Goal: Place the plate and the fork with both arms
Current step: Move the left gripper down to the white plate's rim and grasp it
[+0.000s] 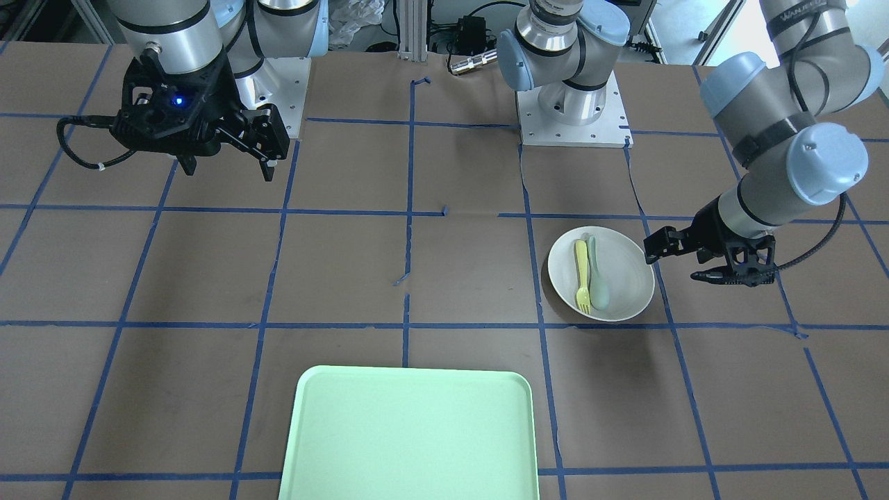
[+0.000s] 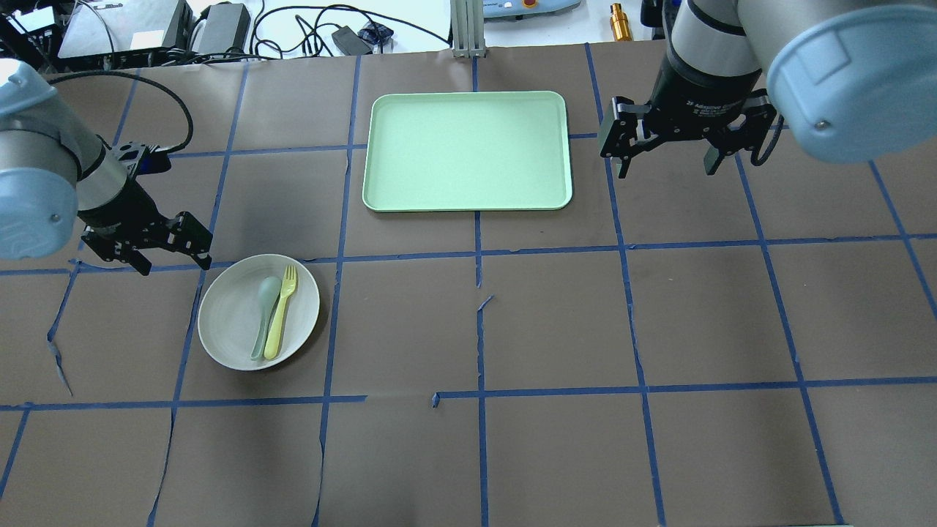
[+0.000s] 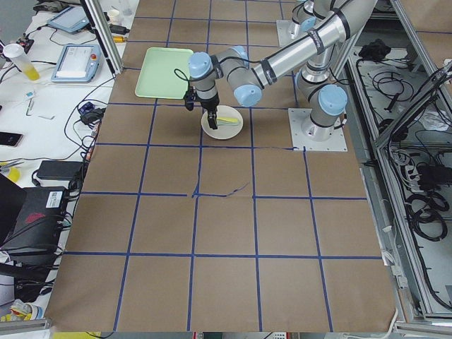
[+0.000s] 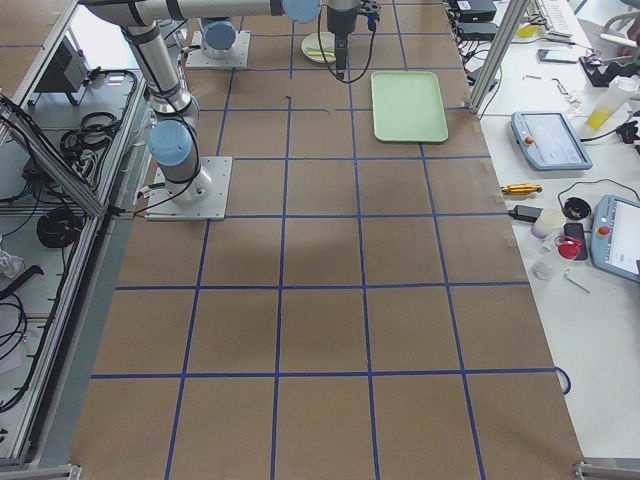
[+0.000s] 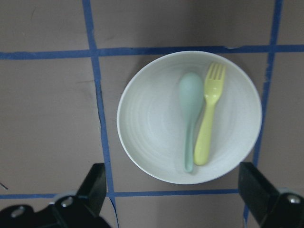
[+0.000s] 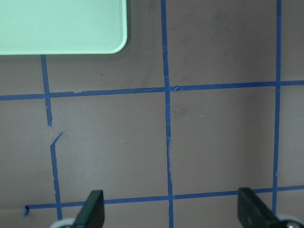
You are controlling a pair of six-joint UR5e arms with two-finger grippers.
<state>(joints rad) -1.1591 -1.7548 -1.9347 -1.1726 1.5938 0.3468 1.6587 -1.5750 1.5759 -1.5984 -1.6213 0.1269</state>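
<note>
The off-white plate point(image 2: 233, 316) lies on the table on my left side, also in the front view point(image 1: 626, 278) and the left wrist view point(image 5: 152, 123). The yellow fork point(image 2: 281, 313) point(image 1: 580, 272) point(image 5: 208, 124) lies in it, beside a grey-green spoon point(image 2: 263, 311) point(image 5: 191, 109). My left gripper point(image 2: 174, 262) point(image 1: 674, 267) point(image 5: 173, 202) is open and empty, hovering just outside the plate's far-left rim. My right gripper point(image 2: 666, 170) point(image 1: 229, 170) point(image 6: 173, 213) is open and empty, above bare table to the right of the tray.
A pale green rectangular tray point(image 2: 468, 150) point(image 1: 410, 430) point(image 6: 61, 23) lies at the far middle of the table, with nothing in it. The brown table cover point(image 2: 556, 322) is marked with blue tape lines. Cables and devices lie beyond the far edge.
</note>
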